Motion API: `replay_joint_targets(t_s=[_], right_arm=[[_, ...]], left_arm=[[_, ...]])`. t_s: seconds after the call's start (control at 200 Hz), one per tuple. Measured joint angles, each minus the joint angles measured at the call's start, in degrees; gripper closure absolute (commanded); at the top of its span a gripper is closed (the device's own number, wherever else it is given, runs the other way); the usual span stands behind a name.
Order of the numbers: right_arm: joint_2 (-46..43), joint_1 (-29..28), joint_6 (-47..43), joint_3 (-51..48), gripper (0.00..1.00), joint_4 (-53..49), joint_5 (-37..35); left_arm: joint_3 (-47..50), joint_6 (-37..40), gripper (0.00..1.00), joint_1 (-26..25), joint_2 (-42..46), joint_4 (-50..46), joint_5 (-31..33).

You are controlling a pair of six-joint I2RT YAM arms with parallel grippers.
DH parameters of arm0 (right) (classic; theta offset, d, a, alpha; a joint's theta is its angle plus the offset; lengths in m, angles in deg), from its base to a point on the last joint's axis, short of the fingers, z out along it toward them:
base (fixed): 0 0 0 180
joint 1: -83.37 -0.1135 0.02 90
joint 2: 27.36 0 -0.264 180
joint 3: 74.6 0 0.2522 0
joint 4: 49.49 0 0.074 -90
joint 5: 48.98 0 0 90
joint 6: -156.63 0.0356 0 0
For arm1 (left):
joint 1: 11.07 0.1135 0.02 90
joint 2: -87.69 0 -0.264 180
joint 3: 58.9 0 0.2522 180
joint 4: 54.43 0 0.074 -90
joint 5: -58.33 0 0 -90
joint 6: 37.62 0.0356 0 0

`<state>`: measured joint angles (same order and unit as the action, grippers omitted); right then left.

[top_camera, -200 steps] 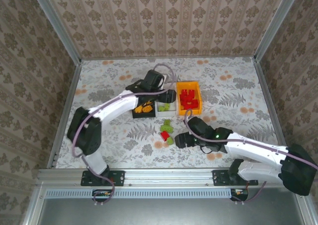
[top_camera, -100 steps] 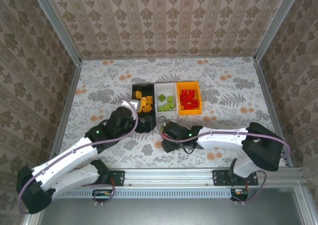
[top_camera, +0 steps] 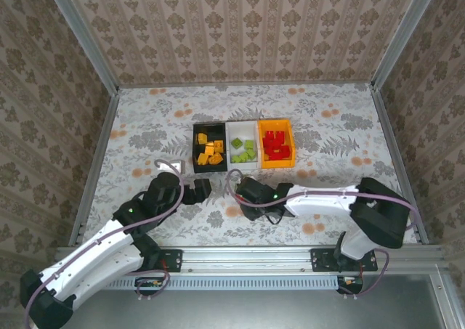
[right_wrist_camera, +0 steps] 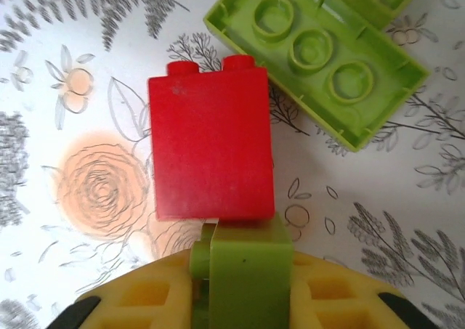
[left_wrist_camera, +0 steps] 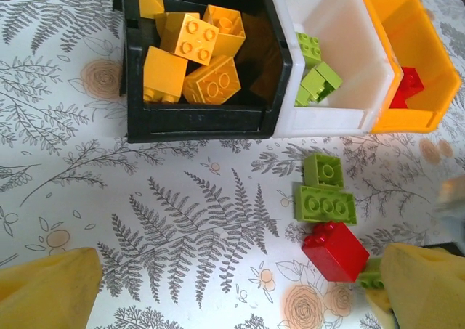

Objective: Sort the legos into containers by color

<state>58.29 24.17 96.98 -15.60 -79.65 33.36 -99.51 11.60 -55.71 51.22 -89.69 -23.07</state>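
Three containers stand in a row: a black bin (left_wrist_camera: 196, 118) with orange-yellow legos (left_wrist_camera: 211, 78), a white bin (left_wrist_camera: 341, 118) with green legos (left_wrist_camera: 317, 82), and an orange bin (left_wrist_camera: 414, 118) with red ones (top_camera: 276, 144). In front of the white bin lie two loose green bricks (left_wrist_camera: 325, 203) and a red brick (right_wrist_camera: 211, 158). My right gripper (right_wrist_camera: 243, 289) is shut on a small green brick (right_wrist_camera: 251, 267) that touches the red brick's near end. My left gripper (left_wrist_camera: 232, 300) hangs open over bare table, left of the loose bricks, with nothing between its yellow fingers (left_wrist_camera: 47, 289).
The two gripper heads sit close together in the top view, the left gripper (top_camera: 197, 191) just left of the right gripper (top_camera: 245, 197). A long green brick (right_wrist_camera: 316, 53) lies upside down just beyond the red one. Patterned walls enclose the table.
My left arm has pulled back from the bins toward the near left and opened fully. My right gripper slid left onto the loose bricks and closed on the small green one.
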Motion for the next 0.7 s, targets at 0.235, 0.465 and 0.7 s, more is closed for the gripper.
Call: replay_joint_targets(t_s=[0.235, 0.465, 0.7], right_arm=[[-10.82, 4.50, -0.90, 4.61, 0.76, -4.66, 0.55], [2.67, 16.72, -1.73, 21.97, 0.75, -4.63, 1.95], [21.64, 22.16, -1.05, 35.58, 0.67, -6.93, 1.88]], left_arm=[[0.13, 0.28, 0.00, 0.50, 0.17, 0.50, -1.09], [1.01, 0.94, 0.00, 0.50, -0.83, 1.75, -3.30], [1.01, 2.54, 0.02, -1.31, -8.48, 4.44, -5.79]])
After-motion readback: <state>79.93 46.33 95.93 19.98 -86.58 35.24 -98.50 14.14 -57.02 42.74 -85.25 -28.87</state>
